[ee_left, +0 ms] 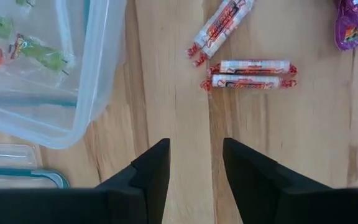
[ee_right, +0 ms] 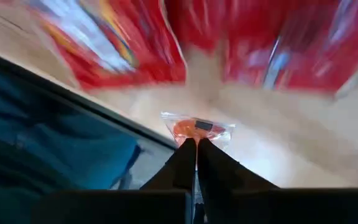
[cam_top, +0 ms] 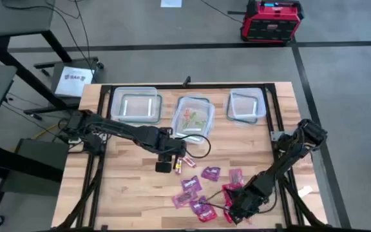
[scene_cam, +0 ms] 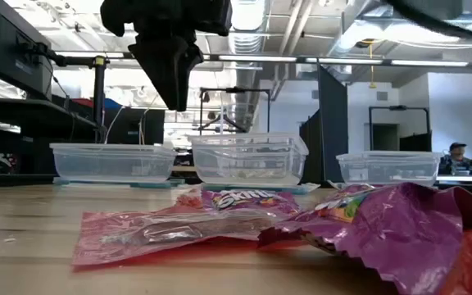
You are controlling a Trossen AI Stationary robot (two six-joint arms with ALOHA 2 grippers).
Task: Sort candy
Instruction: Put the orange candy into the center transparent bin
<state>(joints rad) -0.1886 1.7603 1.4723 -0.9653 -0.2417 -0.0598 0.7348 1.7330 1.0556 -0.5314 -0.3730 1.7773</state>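
Shiny pink and purple candy packets [cam_top: 190, 185] and red ones [cam_top: 230, 193] lie flat on the wooden table near its front. Four small rolled candies [ee_left: 253, 73] lie just ahead of my left gripper [ee_left: 196, 149], which hangs open above the bare wood at mid-table [cam_top: 166, 162], pointing down and touching nothing. My right gripper [cam_top: 232, 214] is low among the red packets near the table's near edge, shut on a small clear-wrapped orange candy [ee_right: 196, 127]. The middle container [cam_top: 194, 116] holds a few green and red wrapped sweets [ee_left: 39, 53]. My right gripper pinches the small orange candy by the near edge of its clear wrapper [ee_right: 196, 137], between the free ends of its two fingers. The candy sticks out beyond the fingertips. Whether it is clear of the table I cannot tell.
Three clear containers with bluish rims stand in a row along the far side: left [cam_top: 134, 104], middle and right [cam_top: 247, 104]. Black frame rails [cam_top: 275, 116] run along the table's sides. Bare wood lies at the table's left half [cam_top: 127, 187].
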